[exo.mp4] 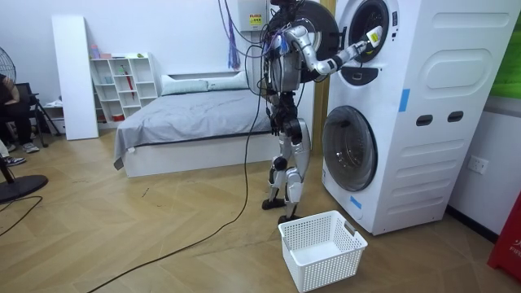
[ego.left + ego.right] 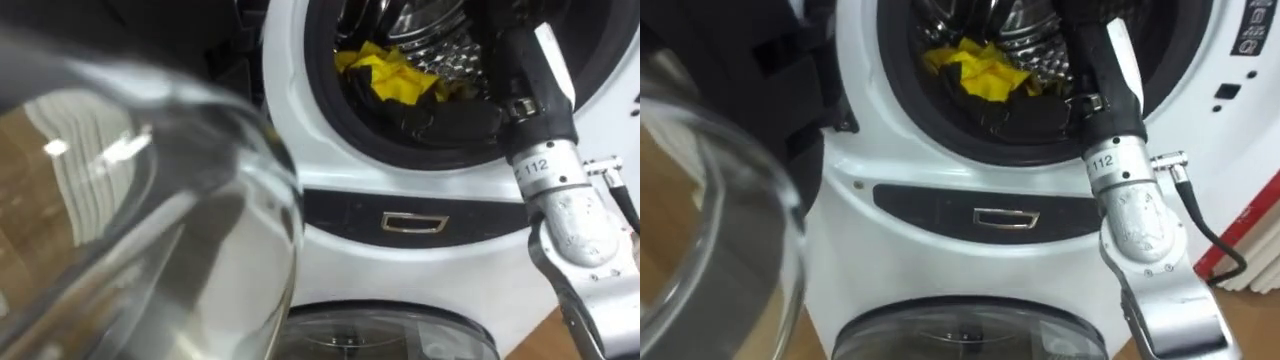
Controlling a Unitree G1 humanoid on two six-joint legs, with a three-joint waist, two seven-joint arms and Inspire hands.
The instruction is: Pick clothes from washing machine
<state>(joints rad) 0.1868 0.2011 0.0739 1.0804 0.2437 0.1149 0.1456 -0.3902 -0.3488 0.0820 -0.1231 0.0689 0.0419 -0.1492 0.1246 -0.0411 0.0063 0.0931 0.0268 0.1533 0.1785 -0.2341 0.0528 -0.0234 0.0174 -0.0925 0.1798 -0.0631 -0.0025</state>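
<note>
A yellow cloth (image 2: pixel 395 75) lies crumpled inside the drum of the upper washing machine (image 2: pixel 330 190), just behind the dark door seal. My right arm comes in from the lower right and my right hand (image 2: pixel 455 118) reaches over the seal into the drum, right beside the cloth and touching its edge. The hand is dark against the dark seal. In the room view I stand upright in front of the stacked machines with that arm raised to the upper opening (image 1: pixel 370 37), where a bit of yellow shows.
The upper machine's round glass door (image 2: pixel 150 210) stands open at my left, close to the camera. Below is the lower machine's shut door (image 2: pixel 390 335). A white laundry basket (image 1: pixel 321 248) sits on the wood floor by my feet. A bed (image 1: pixel 187 114) lies behind me.
</note>
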